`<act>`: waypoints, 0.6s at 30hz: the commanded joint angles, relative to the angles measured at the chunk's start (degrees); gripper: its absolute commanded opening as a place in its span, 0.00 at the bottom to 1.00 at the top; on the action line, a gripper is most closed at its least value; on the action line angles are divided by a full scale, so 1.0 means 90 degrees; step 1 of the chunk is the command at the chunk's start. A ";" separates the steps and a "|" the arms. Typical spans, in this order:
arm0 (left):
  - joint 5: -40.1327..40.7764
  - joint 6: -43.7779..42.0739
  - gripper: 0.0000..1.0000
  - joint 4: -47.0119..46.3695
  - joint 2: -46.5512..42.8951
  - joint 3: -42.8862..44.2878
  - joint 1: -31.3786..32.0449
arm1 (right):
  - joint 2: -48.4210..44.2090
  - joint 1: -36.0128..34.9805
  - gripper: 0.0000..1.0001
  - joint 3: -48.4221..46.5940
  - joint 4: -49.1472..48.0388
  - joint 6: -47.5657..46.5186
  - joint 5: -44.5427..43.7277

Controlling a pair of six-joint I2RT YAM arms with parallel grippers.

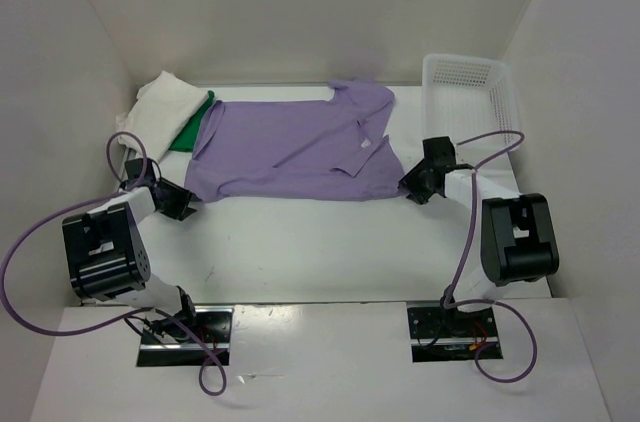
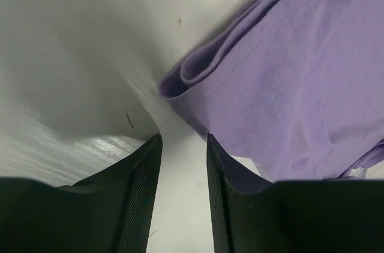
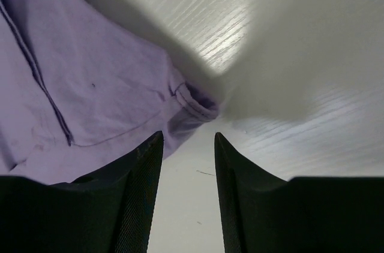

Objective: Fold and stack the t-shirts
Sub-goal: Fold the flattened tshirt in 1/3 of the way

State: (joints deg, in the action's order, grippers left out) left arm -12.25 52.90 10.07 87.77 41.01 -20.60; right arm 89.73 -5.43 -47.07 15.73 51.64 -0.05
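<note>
While both claws stand with fingers apart and nothing between them, no shirt is gripped yet.

- Purple shirt (image 1: 290, 147): spread on the worktop (image 1: 300, 252), upper centre of the top view.
- Left edge touches the green shirt (image 1: 192, 127), which lies against the white shirt (image 1: 165, 107) at upper left.
- Left claw (image 1: 180, 204): at the purple shirt's lower-left corner. Wrist view shows bare worktop between the fingers and the rolled hem just ahead, to the right.
- Right claw (image 1: 415, 184): at the lower-right corner, with the hem just ahead, to the left.

Risks, my read:
- Closing here pinches air, since both hems sit off-centre of the gap.
- The rolled corner could give a one-layer grab, so the fold sags.
- Uneven corner lift would skew the fold.
- A pull could drag the green shirt along.
</note>
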 commanded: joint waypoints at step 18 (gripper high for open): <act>0.0171 0.0206 0.00 -0.0172 0.0231 0.0335 -0.0045 | 0.0012 -0.0100 0.00 -0.0639 0.0712 0.0055 -0.0922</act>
State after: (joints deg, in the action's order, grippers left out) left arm -12.32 56.95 5.39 91.81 42.46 -20.58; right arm 94.63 -6.02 -50.41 17.43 53.25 -4.05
